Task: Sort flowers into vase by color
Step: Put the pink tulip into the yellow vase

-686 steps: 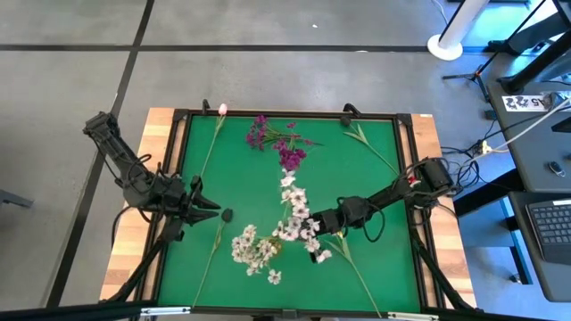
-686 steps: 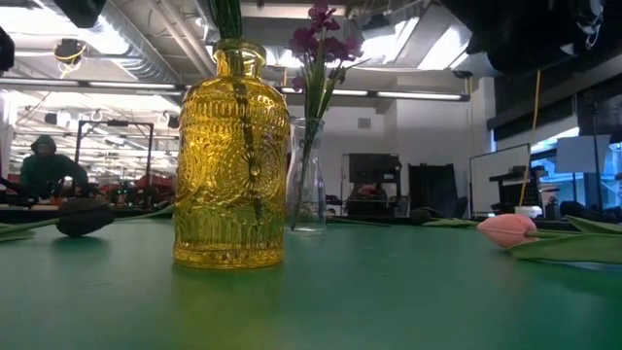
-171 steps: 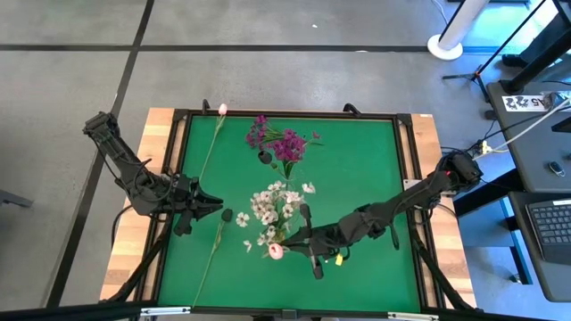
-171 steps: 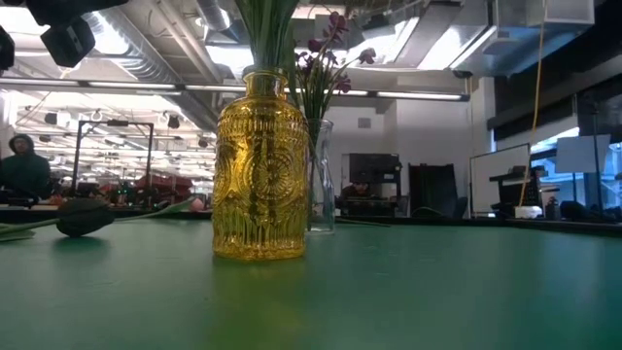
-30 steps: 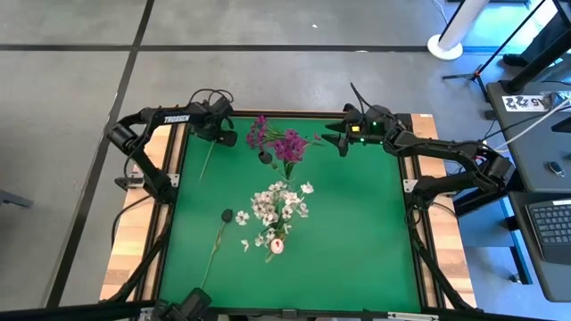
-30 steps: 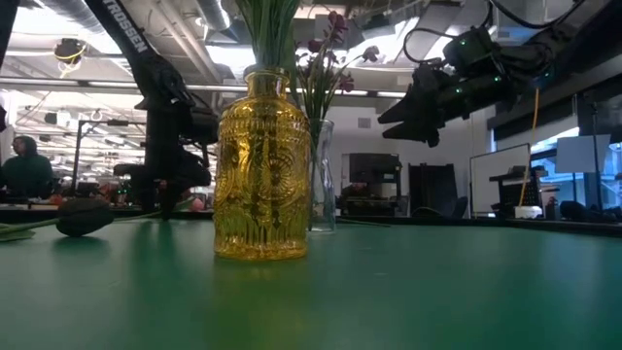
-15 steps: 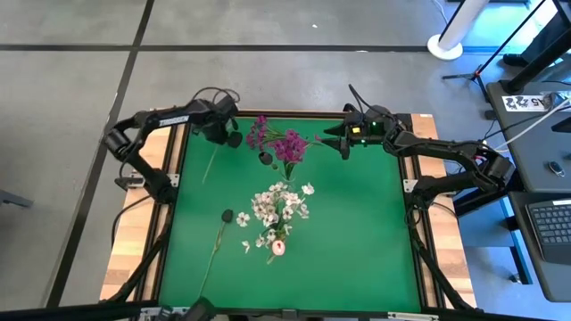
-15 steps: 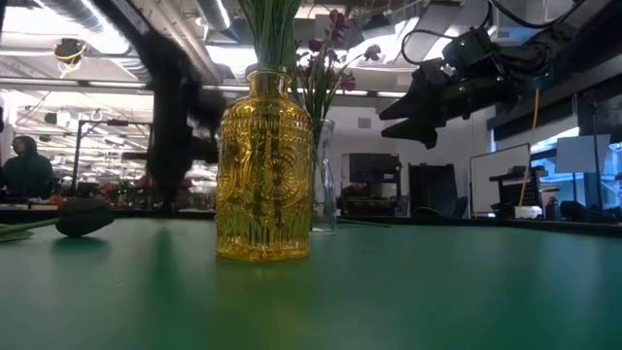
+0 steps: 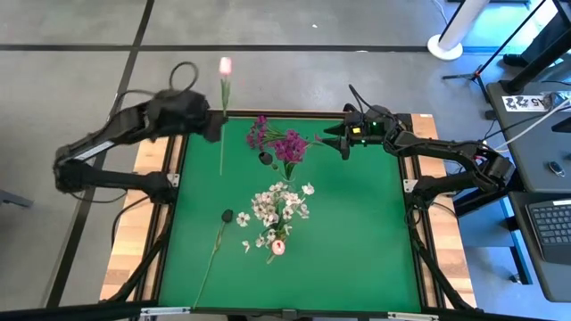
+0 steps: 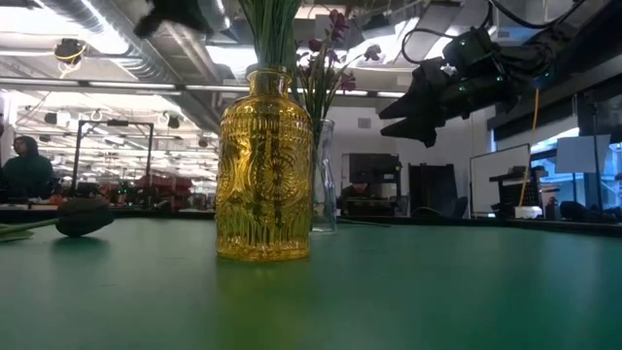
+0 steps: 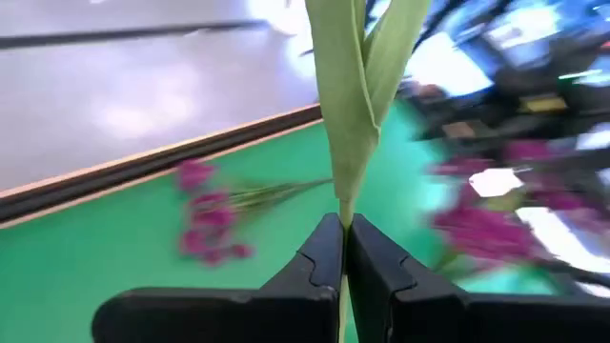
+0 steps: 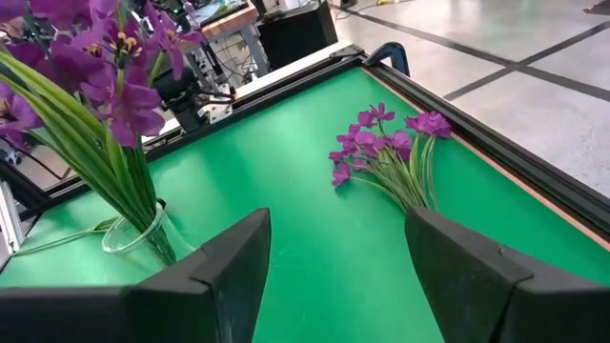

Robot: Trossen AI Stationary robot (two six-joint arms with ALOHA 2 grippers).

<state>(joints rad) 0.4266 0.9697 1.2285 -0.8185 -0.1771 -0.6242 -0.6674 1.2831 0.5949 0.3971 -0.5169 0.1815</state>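
My left gripper point(image 9: 214, 132) is raised over the table's far left corner and is shut on a pink-budded flower point(image 9: 223, 65) with a long green stem point(image 9: 221, 156). My right gripper point(image 9: 332, 140) hangs open and empty in the air near the far right, beside a clear vase of magenta flowers point(image 9: 287, 147). A loose magenta cluster point(image 9: 259, 132) lies flat on the mat; it also shows in the right wrist view point(image 12: 391, 152). A yellow vase point(image 10: 264, 165) holds white sprays point(image 9: 277, 205) and a pink bud point(image 9: 277, 248). A dark-budded flower point(image 9: 227, 215) lies on the mat. My left gripper pinches the flower's stem between its two fingers at the base of the green leaves point(image 11: 341, 205), about midway along the stem. The fingers lie across the stem. The flower is lifted clear of the table, with the bud end toward the far side and the bare stem end point(image 9: 220, 171) over the mat.
The green mat point(image 9: 357, 232) has a raised dark frame point(image 9: 285, 113) on a wooden table. The two vases stand in the middle of the mat. The mat's right half and near side are bare. A person point(image 10: 19, 165) shows in the room behind.
My left gripper has moved from over the mat's left middle to the far left corner and picked up the pink-budded flower. The flower, which lay along the mat's left side, is now lifted clear. My right gripper has moved to the far right, lower down, and opened.
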